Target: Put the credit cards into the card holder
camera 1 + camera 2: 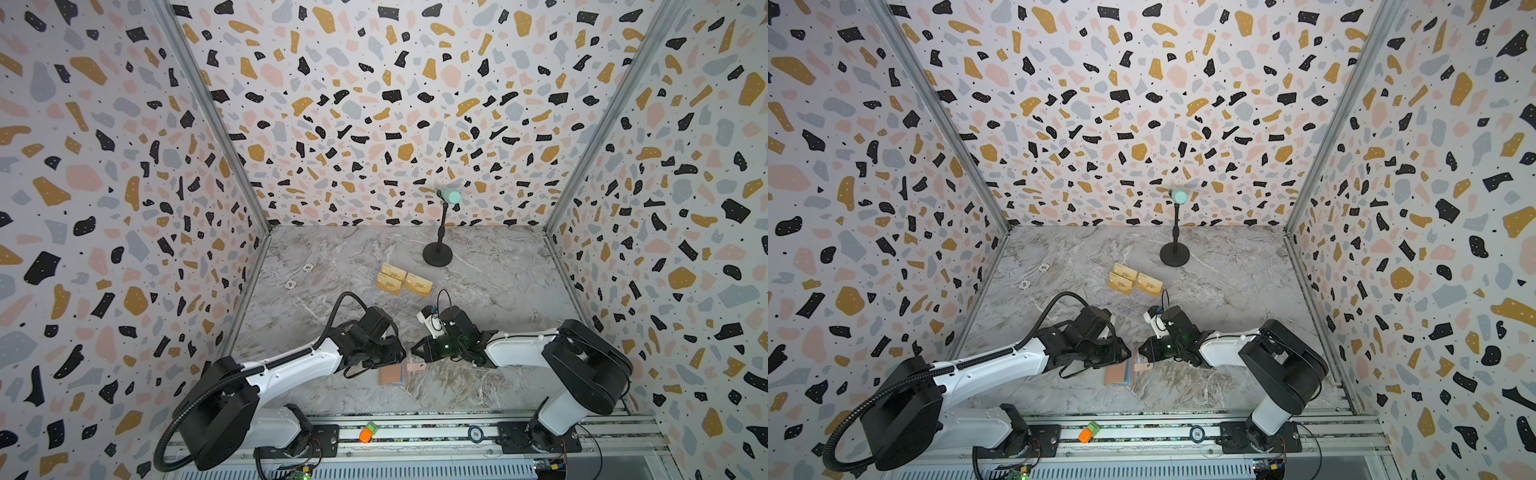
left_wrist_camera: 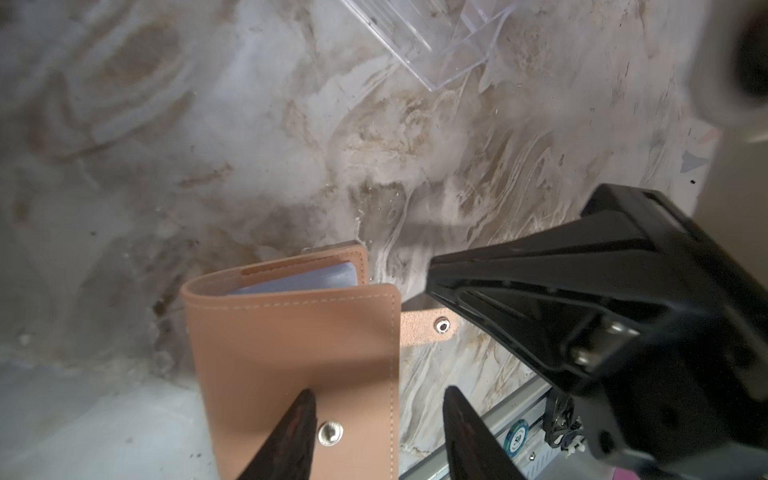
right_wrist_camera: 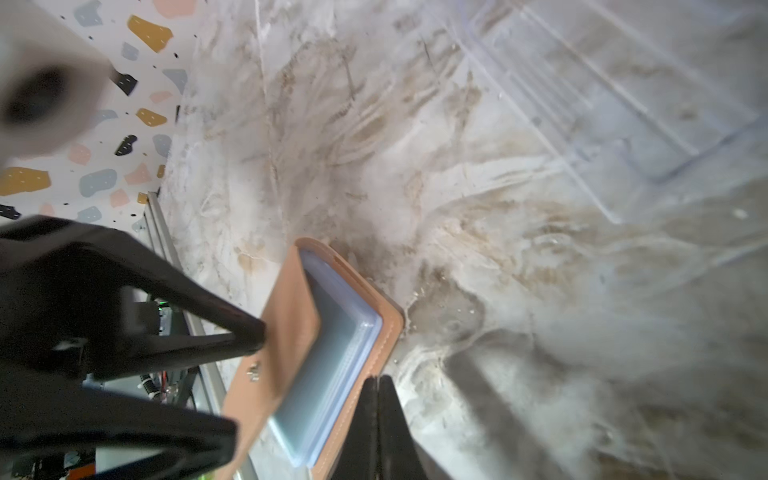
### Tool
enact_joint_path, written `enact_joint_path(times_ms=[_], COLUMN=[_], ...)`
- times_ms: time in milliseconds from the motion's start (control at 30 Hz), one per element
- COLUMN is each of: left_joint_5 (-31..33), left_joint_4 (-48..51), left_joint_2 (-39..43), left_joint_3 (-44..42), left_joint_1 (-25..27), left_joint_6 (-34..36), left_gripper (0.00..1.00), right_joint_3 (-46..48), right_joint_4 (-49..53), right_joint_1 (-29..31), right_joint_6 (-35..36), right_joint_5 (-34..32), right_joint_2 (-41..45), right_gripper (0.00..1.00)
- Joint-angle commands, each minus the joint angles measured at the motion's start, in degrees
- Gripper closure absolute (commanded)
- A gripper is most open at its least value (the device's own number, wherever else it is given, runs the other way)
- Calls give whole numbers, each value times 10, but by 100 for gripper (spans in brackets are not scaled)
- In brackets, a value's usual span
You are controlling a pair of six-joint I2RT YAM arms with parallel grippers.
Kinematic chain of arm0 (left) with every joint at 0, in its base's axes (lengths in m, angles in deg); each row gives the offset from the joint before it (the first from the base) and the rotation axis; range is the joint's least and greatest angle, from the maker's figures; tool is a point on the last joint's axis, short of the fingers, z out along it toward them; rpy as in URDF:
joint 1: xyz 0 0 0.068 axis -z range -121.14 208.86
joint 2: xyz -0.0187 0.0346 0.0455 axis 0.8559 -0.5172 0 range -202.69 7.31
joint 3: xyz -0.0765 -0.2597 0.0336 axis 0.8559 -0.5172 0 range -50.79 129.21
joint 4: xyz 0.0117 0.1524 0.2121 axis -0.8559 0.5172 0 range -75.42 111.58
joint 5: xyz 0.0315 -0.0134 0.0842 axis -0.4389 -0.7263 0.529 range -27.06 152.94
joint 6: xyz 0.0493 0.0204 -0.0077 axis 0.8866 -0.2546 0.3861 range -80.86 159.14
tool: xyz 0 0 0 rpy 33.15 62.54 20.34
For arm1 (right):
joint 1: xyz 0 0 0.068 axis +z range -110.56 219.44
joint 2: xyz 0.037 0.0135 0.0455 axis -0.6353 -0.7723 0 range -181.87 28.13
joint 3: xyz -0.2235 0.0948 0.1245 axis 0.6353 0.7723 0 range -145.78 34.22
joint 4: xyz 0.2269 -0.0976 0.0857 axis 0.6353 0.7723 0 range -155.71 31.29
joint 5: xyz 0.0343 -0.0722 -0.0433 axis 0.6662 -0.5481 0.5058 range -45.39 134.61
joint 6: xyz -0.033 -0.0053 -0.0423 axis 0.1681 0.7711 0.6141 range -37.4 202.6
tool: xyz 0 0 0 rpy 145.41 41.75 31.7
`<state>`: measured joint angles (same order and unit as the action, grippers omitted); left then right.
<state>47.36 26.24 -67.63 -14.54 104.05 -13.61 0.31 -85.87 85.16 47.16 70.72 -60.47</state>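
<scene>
The salmon-pink card holder (image 1: pixel 390 376) (image 1: pixel 1117 374) lies near the table's front edge, between both arms. Its front cover (image 2: pixel 291 345) is partly lifted, showing blue-grey clear sleeves (image 3: pixel 332 353). My left gripper (image 2: pixel 378 415) is open: one finger is over the cover beside the snap button (image 2: pixel 330 432), the other past the cover's free edge. My right gripper (image 3: pixel 378 382) is shut, its tips at the back cover's edge near the strap tab (image 2: pixel 428 328). Three gold credit cards (image 1: pixel 403 280) (image 1: pixel 1133 280) are grouped farther back.
A clear acrylic rack (image 2: pixel 449 41) (image 3: pixel 602 104) sits just beyond the holder. A black stand with a teal head (image 1: pixel 438 249) is at the back. Two poker chips (image 1: pixel 308 267) lie at the left. An orange item (image 1: pixel 365 434) and a chip (image 1: pixel 476 434) rest on the front rail.
</scene>
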Motion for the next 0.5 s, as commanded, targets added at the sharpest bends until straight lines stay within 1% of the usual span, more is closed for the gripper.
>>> enact_joint_path(times_ms=[0,133,267,367,467], left_joint_5=[-6,1,21,29,46], left_joint_4=[-86,-123,-140,-151,-154], left_joint_2=[7,7,8,9,17], left_joint_3=[-23,-47,-72,-87,-102], left_joint_1=[3,2,2,2,3], left_joint_6=[-22,-35,-49,-59,-73], left_gripper=[49,50,51,53,54], right_joint_3=[19,29,39,43,31], right_joint_4=[15,4,-18,-46,-53], right_joint_1=[9,45,81,92,97], right_joint_6=[2,-14,-39,-57,-60], right_joint_5=[3,21,19,18,19], right_joint_2=[44,61,60,46,25], right_gripper=[94,95,96,96,97])
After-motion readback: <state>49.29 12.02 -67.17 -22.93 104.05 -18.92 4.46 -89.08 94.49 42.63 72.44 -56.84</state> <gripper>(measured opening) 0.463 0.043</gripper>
